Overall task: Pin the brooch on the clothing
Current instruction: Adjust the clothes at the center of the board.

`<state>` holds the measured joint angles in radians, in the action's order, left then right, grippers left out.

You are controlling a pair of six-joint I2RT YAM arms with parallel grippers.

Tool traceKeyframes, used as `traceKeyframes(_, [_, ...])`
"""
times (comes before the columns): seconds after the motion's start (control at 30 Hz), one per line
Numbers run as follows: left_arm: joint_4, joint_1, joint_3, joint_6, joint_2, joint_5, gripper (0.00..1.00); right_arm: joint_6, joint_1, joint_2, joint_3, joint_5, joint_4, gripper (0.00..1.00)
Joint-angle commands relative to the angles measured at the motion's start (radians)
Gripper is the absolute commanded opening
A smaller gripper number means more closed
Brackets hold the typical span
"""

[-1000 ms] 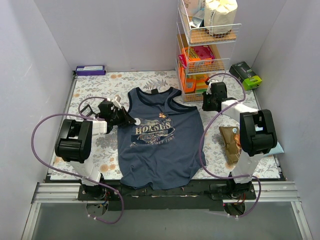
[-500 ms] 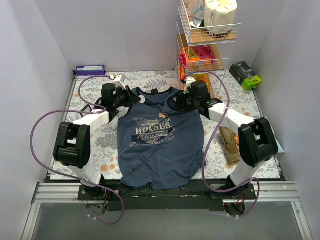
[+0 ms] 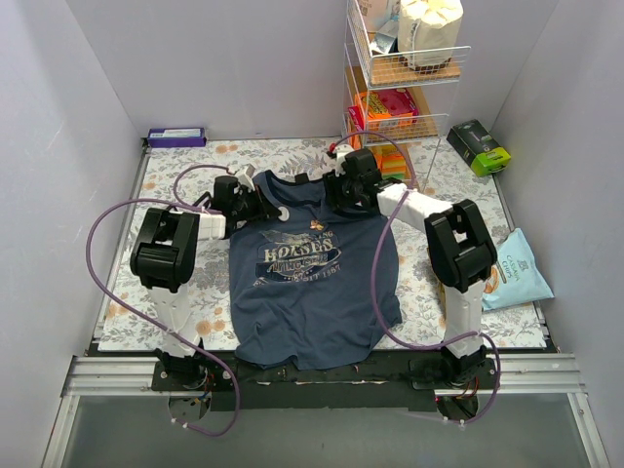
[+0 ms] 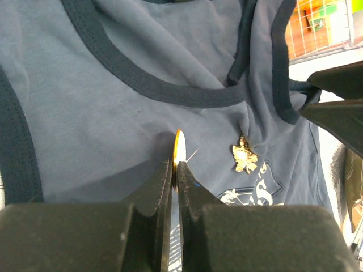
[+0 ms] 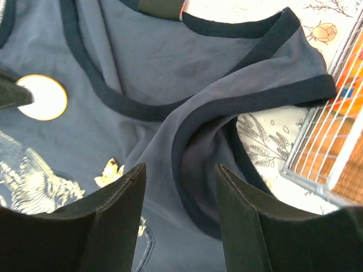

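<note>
The navy clothing [image 3: 307, 292] lies flat on the table, its "HORSES" print facing up. My left gripper [image 3: 265, 208] is shut on a round white brooch [image 3: 279, 212] with a gold rim, just below the left strap. Seen edge-on in the left wrist view, the brooch [image 4: 179, 146] sticks out of the gripper [image 4: 173, 165] with a thin pin beside it, hovering over the cloth [image 4: 85, 113]. A small gold ornament [image 4: 245, 158] sits on the chest. My right gripper [image 5: 180, 170] stands open above the rumpled right strap [image 5: 227, 107], nothing between its fingers; it shows from above [image 3: 336, 192].
A wire shelf rack [image 3: 400, 97] with boxes stands just behind the right strap, close to my right arm. A purple box [image 3: 176, 136] lies at the back left, a green box [image 3: 480, 146] at the back right, and a pale blue packet [image 3: 517, 268] at the right.
The right arm swung left from the table's right side to the right strap and its jaws opened. The left gripper carried the brooch up from beside the print to below the neckline.
</note>
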<state>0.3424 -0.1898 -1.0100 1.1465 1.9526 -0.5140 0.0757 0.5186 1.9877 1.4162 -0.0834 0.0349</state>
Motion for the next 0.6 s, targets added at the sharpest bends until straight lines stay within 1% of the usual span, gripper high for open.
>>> traceKeyframes(0.0, [0.082, 0.024, -0.007, 0.041, 0.025, -0.021, 0.0, -0.059, 0.009, 0.074, 0.111, 0.045, 0.029, 0.59])
traceKeyframes(0.13, [0.133, 0.056, 0.062, 0.09, 0.026, -0.012, 0.0, -0.063, 0.011, 0.132, 0.155, 0.073, 0.056, 0.59])
traceKeyframes(0.2, [0.121, 0.07, 0.079, 0.09, 0.023, 0.003, 0.0, -0.059, 0.011, 0.157, 0.167, 0.079, 0.066, 0.56])
traceKeyframes(0.27, [0.112, 0.081, 0.103, 0.09, 0.022, 0.017, 0.0, -0.05, 0.009, 0.178, 0.174, 0.125, 0.079, 0.52])
traceKeyframes(0.3, [0.109, 0.087, 0.111, 0.091, 0.022, 0.022, 0.0, -0.05, 0.009, 0.184, 0.188, 0.135, 0.085, 0.42])
traceKeyframes(0.37, [0.087, 0.099, 0.148, 0.091, 0.009, 0.04, 0.0, -0.05, 0.009, 0.204, 0.207, 0.168, 0.105, 0.28])
traceKeyframes(0.4, [0.09, 0.102, 0.165, 0.09, 0.002, 0.052, 0.0, -0.05, 0.008, 0.212, 0.22, 0.183, 0.111, 0.16])
traceKeyframes(0.47, [0.058, 0.104, 0.177, 0.065, -0.007, 0.083, 0.0, -0.048, 0.005, 0.23, 0.263, 0.232, 0.134, 0.03])
traceKeyframes(0.5, [0.037, 0.107, 0.168, 0.05, -0.004, 0.101, 0.0, -0.047, -0.003, 0.235, 0.277, 0.249, 0.14, 0.01])
traceKeyframes(0.57, [0.006, 0.121, 0.163, 0.038, -0.003, 0.123, 0.0, -0.04, -0.014, 0.249, 0.317, 0.283, 0.157, 0.01])
